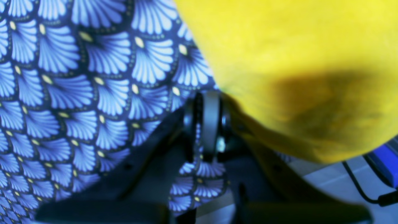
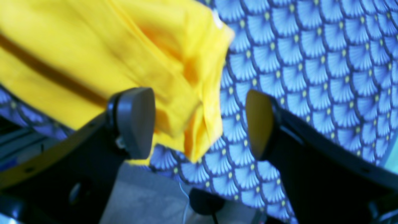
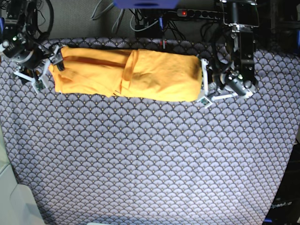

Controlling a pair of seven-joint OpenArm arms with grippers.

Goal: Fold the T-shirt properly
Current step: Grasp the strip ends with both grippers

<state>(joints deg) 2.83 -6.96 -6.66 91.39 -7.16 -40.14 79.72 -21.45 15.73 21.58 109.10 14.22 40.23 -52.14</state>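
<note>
While the T-shirt (image 3: 129,73) lies as a long folded band along the bench's far edge, crosswise folds look left to do; right jaws (image 2: 199,124) stand released beside one end, left jaws (image 1: 207,124) clenched at the other.

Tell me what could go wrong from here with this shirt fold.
The left gripper looks shut at one end of the T-shirt; if it pulls away, it could drag the roll apart. The right gripper is open with a loose edge between its fingers, which could snag. The tablecloth might bunch too.
</note>
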